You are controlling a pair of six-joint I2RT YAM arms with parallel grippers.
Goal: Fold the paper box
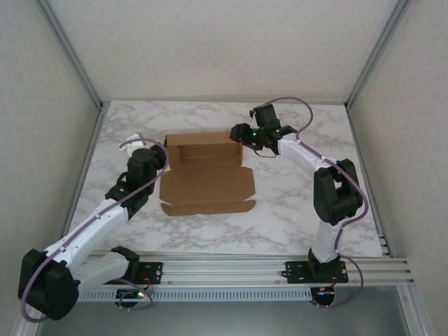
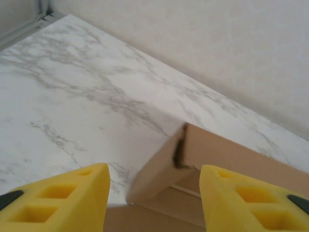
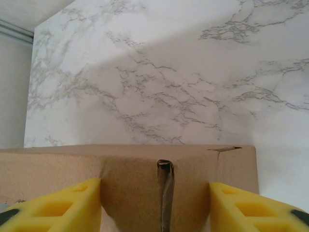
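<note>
Paper box (image 1: 207,183) of plain brown die-cut cardboard sits centrally on the white marbled table (image 1: 301,210), far walls raised and near flaps flat, while the left gripper (image 2: 154,198) and right gripper (image 3: 155,205) stand spread at its far corners, so securing those side walls seems next.

You are looking at a robotics lab cell, not a home or a shop. White textured panels (image 1: 210,42) close in the table (image 1: 294,210) on three sides, framed by bare aluminium posts (image 1: 70,52). The tabletop is marble-patterned (grey veins on white, seen close in both wrist views). Along its near edge runs a slotted aluminium rail (image 1: 231,269), and the left arm (image 1: 91,227) and right arm (image 1: 301,154) are bolted to it on black plates (image 1: 311,271).
</note>
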